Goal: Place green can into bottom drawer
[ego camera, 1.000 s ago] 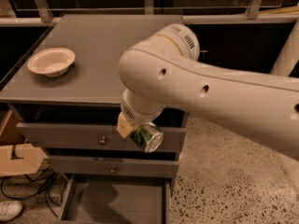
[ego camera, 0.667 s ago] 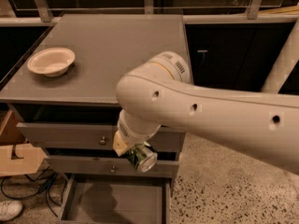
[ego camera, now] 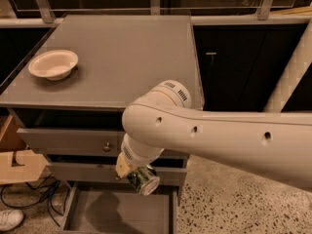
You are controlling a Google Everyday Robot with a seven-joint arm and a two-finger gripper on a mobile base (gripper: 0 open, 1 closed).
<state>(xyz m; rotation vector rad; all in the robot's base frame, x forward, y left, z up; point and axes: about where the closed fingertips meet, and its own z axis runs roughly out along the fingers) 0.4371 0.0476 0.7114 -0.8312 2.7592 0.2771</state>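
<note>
The green can (ego camera: 143,179) lies tilted in my gripper (ego camera: 132,173), its shiny silver end facing the camera. The gripper hangs from the white arm in front of the grey cabinet, at the height of the second drawer, and is shut on the can. The bottom drawer (ego camera: 122,213) is pulled open directly below, its grey floor and side walls showing. The can is above the drawer's back half, apart from its floor.
A cream bowl (ego camera: 53,64) sits on the cabinet top (ego camera: 122,57) at the left. The upper drawers with a small knob (ego camera: 106,147) are behind the arm. A cardboard box (ego camera: 19,165), cables and a white shoe (ego camera: 9,219) lie at the left. Speckled floor at the right.
The arm has lowered and moved forward, carrying the can down from the top drawer's height to just above the open bottom drawer.
</note>
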